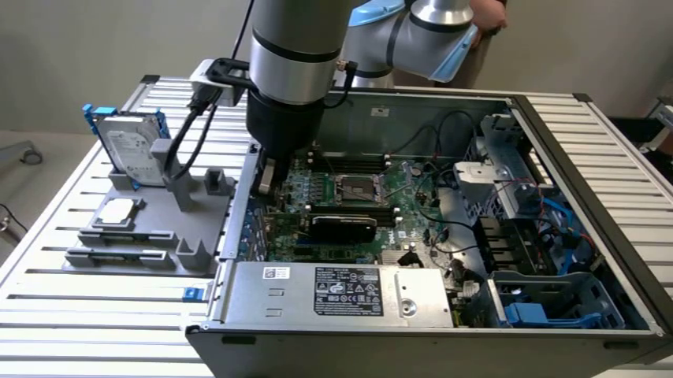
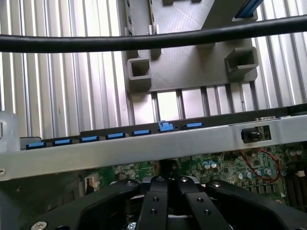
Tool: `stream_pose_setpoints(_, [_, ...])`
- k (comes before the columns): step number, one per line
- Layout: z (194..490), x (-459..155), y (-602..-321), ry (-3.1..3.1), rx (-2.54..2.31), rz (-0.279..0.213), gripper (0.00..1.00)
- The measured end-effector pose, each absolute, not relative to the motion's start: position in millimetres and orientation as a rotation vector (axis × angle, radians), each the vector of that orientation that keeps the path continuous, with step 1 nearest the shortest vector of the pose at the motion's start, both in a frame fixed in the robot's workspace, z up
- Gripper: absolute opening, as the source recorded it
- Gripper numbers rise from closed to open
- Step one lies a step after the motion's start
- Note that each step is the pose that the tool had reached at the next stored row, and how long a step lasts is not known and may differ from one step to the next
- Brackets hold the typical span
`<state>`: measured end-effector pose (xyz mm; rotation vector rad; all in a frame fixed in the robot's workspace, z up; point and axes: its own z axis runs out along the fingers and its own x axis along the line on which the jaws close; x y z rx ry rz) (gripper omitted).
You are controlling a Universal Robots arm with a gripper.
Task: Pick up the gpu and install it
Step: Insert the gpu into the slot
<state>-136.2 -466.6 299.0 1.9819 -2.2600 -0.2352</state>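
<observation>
The robot arm's black hand [image 1: 267, 183] is down inside the open grey metal computer case [image 1: 547, 118], close to the case wall on the exterior view's left. Seen from the wrist, the hand [image 2: 168, 189] is closed, its fingers pressed together with nothing visible between them, above the green motherboard [image 2: 216, 167]. The gpu [image 1: 342, 227], a small black card with a rounded shroud, sits on the green motherboard [image 1: 410, 185] mid-case. It is apart from the hand and just behind the silver power supply box [image 1: 336, 293]. On the slatted aluminium table [image 1: 84, 315] beside the case, a grey plastic fixture [image 1: 147, 236] holds a silver hard drive in a blue frame [image 1: 131, 146] upright.
</observation>
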Motion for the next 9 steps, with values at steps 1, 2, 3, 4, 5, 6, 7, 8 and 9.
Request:
stream_pose_setpoints(1, [298.7, -136.2, -466.2, -2.262, 1.981, -0.236, 0.11])
stream_pose_setpoints(2, [298.5, -136.2, -465.9, -2.263, 1.980, -0.237, 0.11])
stream_pose_setpoints(3, [298.3, -136.2, -465.5, -2.265, 1.978, -0.237, 0.11])
stream_pose_setpoints(4, [298.0, -136.2, -465.0, -2.266, 1.977, -0.238, 0.11])
stream_pose_setpoints(5, [297.8, -136.2, -464.6, -2.267, 1.976, -0.239, 0.11])
stream_pose_setpoints(6, [297.6, -136.1, -464.1, -2.268, 1.976, -0.239, 0.11])
stream_pose_setpoints(7, [297.4, -136.1, -463.7, -2.269, 1.975, -0.240, 0.11])
stream_pose_setpoints(8, [297.3, -136.1, -463.5, -2.270, 1.975, -0.240, 0.11])
stream_pose_setpoints(9, [297.3, -136.1, -463.4, -2.270, 1.975, -0.240, 0.11])
